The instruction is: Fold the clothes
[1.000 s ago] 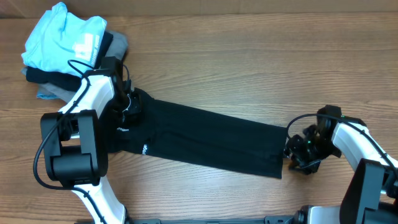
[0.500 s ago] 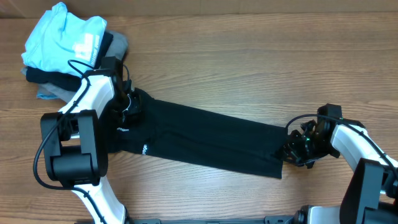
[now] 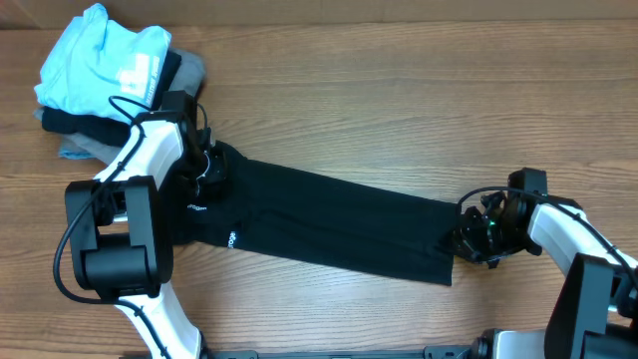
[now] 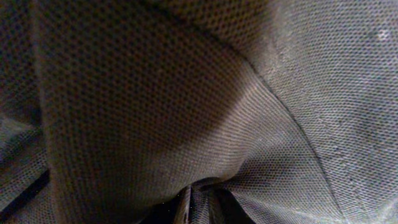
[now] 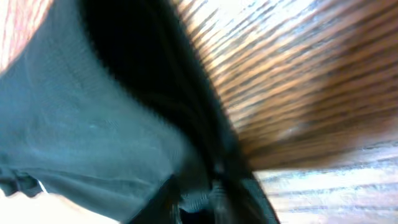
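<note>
Clamping the black polo shirt [image 3: 339, 224] by its collar is the left gripper [image 3: 207, 168]; the right gripper [image 3: 465, 242] pinches its hem. Fabric lies flat between them

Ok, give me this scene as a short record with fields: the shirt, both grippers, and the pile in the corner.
shirt: black polo shirt, folded into a long strip, lying diagonally on the wooden table
left gripper: at the strip's upper-left end, grip hidden by fabric
right gripper: at the strip's right edge, wrist view blurred, grip unclear
pile: light blue shirt on top of a grey garment, top-left corner
</note>
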Controlling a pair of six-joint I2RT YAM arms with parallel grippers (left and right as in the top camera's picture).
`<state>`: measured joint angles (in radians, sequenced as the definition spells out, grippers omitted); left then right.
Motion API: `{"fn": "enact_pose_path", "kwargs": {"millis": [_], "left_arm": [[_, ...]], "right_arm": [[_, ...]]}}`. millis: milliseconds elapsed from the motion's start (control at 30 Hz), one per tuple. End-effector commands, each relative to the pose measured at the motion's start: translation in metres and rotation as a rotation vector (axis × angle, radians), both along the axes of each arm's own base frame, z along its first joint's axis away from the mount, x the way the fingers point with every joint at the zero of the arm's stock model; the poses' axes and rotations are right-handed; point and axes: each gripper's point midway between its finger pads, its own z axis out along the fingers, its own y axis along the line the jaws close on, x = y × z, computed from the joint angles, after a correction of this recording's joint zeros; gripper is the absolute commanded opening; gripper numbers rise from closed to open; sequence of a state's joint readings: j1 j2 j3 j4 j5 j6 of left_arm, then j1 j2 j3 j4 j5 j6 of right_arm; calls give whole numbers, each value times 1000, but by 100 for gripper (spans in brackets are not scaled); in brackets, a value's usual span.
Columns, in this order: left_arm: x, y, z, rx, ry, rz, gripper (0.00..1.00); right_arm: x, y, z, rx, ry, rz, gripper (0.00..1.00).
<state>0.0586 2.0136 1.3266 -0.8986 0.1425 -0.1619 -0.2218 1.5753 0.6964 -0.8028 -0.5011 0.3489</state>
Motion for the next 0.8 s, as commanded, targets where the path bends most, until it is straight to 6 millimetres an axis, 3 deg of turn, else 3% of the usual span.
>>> {"fn": "enact_pose_path", "kwargs": {"millis": [0, 167, 300, 400, 567, 600, 633, 700, 767], "left_arm": [[-31, 10, -28, 59, 127, -14, 16], [-32, 10, -28, 58, 132, -23, 16], [-32, 10, -28, 58, 133, -25, 15], [-32, 10, -28, 58, 132, -25, 16], [-32, 10, -28, 58, 133, -25, 16], [-32, 10, -28, 58, 133, -25, 16], [-32, 10, -28, 58, 133, -25, 16], [-33, 10, -28, 57, 134, -27, 22], [-33, 9, -28, 57, 135, -33, 32]], "right_arm": [[-3, 1, 1, 10, 4, -23, 4], [-1, 1, 12, 13, 12, 10, 4], [-11, 3, 24, 25, 67, 44, 4], [-25, -4, 21, -22, 131, 51, 4], [-30, -17, 15, -108, 156, 60, 5], [-28, -19, 13, -121, 151, 60, 9], [-22, -21, 12, -131, 123, 60, 30], [-11, -24, 11, -142, 78, 54, 37], [-2, -29, 10, -152, 39, 40, 38]]}}
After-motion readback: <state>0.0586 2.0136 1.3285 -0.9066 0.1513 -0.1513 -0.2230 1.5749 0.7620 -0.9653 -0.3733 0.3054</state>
